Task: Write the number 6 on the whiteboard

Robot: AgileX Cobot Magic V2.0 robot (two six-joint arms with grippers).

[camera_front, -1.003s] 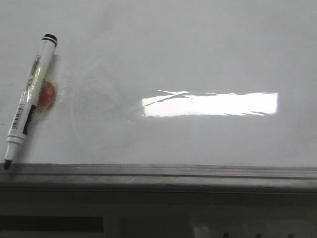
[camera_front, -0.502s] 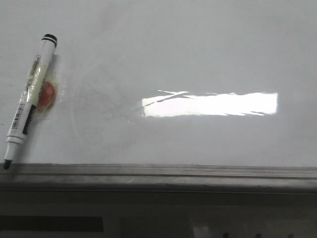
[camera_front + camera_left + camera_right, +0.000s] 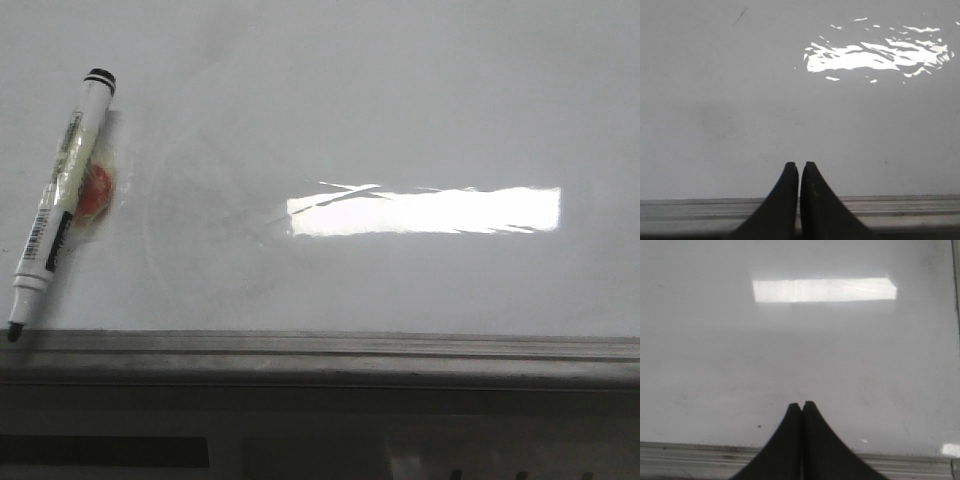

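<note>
The whiteboard (image 3: 400,120) fills the front view, glossy white with faint grey smudges and a bright light reflection. No drawn number 6 shows on it in any view. A white marker (image 3: 60,195) with a black tip and black end cap lies slanted at the board's left, its tip at the frame; a small orange-red thing (image 3: 95,192) sits against its barrel. My left gripper (image 3: 799,165) is shut and empty over the board's near edge (image 3: 890,205). My right gripper (image 3: 802,404) is shut and empty over the board (image 3: 790,355). Neither gripper shows in the front view.
The grey metal frame edge (image 3: 320,350) runs along the board's near side, with a dark ledge below it. In the right wrist view the board's right frame edge (image 3: 956,300) shows. A short dark streak (image 3: 739,16) marks the board in the left wrist view.
</note>
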